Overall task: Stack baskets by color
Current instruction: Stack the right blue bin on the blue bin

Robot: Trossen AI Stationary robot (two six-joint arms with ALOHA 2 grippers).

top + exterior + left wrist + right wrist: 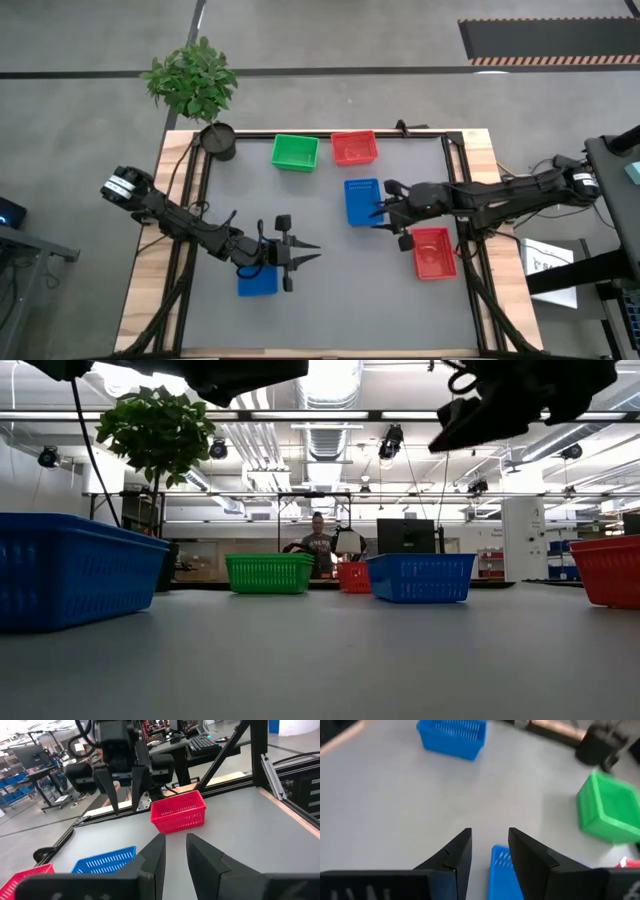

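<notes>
The right gripper [384, 205] is held above the table with its jaws parted and nothing between them, just over the right edge of a blue basket [362, 201] near the table's middle. The left gripper [312, 254] is raised over bare table, its jaws slightly apart and empty. A second blue basket [257, 281] is seen under the left arm near the front edge. A red basket [433, 252] is set beside the right arm. A green basket [295, 152] and another red basket [354, 147] are placed side by side along the far edge, near a potted plant [196, 85] at the far left corner.
</notes>
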